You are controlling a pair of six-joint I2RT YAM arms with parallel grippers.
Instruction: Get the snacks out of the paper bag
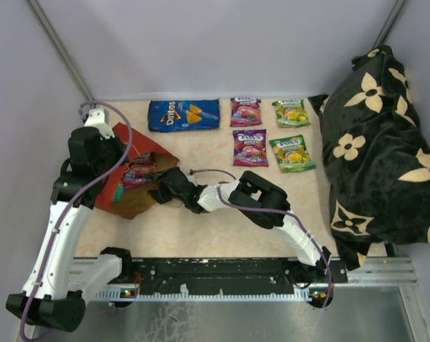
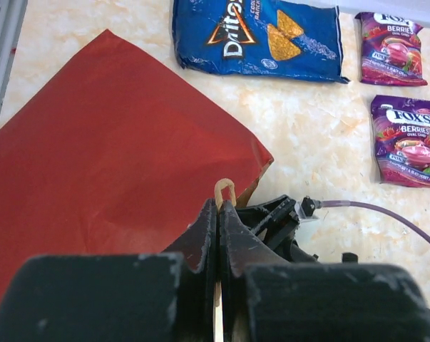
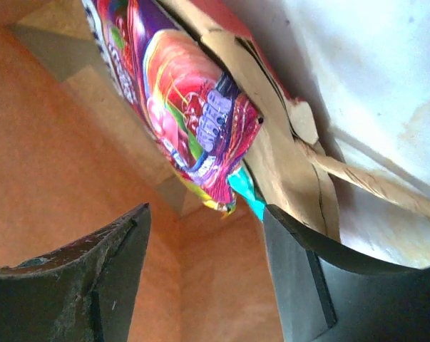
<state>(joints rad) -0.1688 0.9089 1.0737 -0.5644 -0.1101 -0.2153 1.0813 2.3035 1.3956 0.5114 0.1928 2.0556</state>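
Observation:
The red paper bag (image 1: 118, 187) lies on its side at the left, its brown inside facing right. My left gripper (image 2: 220, 208) is shut on the bag's thin brown loop handle (image 2: 224, 188) at the mouth edge. Reaching into the mouth, my right gripper (image 3: 207, 239) is open, with nothing between its fingers. Just ahead of its tips lies a glossy purple-red candy packet (image 3: 190, 114), with a teal packet edge (image 3: 247, 194) under it. Out on the table are the blue Doritos bag (image 1: 184, 114), two purple packets (image 1: 245, 111) (image 1: 249, 147) and two green packets (image 1: 291, 112) (image 1: 292, 153).
A black flower-patterned cloth (image 1: 379, 142) is heaped along the right side. Grey walls close the table at the back and left. The right arm's purple cable (image 1: 211, 171) loops over the table beside the bag's mouth.

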